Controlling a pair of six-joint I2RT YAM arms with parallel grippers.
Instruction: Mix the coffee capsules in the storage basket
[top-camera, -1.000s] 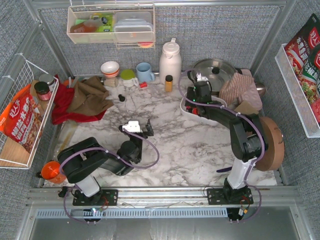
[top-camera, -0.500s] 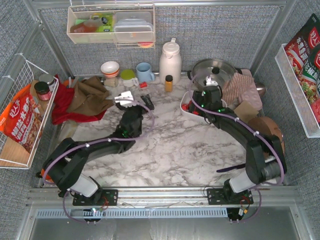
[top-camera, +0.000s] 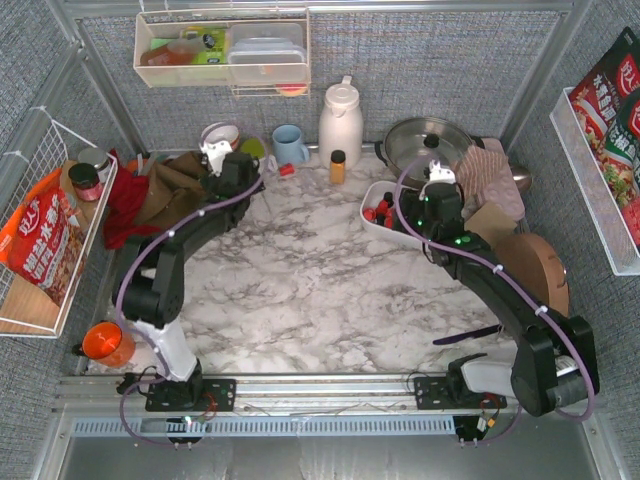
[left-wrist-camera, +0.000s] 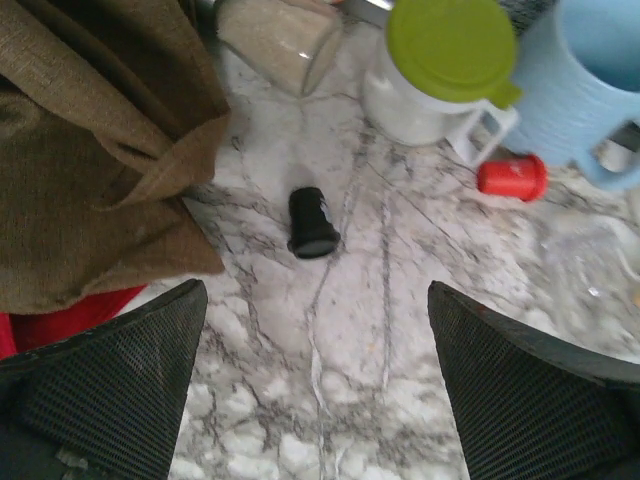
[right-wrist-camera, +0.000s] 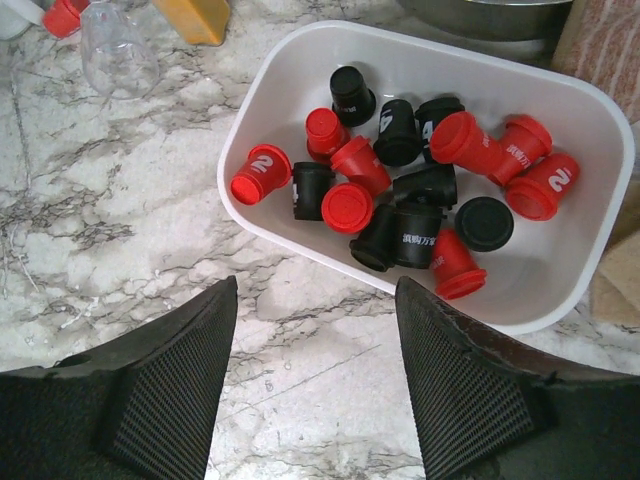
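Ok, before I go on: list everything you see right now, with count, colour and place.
coffee capsules: about sixteen, roughly half red, half black, piled in the basket
storage basket: one, white, right rear of the table
loose black capsule: one, on the marble beside the brown cloth
loose red capsule: one, on the marble by the mug
blue mug: one, rear centre
lidded cup: one, white with green lid, beside the mug
jug: one, white, rear centre
amber bottle: one, in front of the jug
pot: one, steel, behind the basket
brown cloth: one, on a red cloth, left rear
left gripper: open, over the black capsule
right gripper: open, over the basket's near edge
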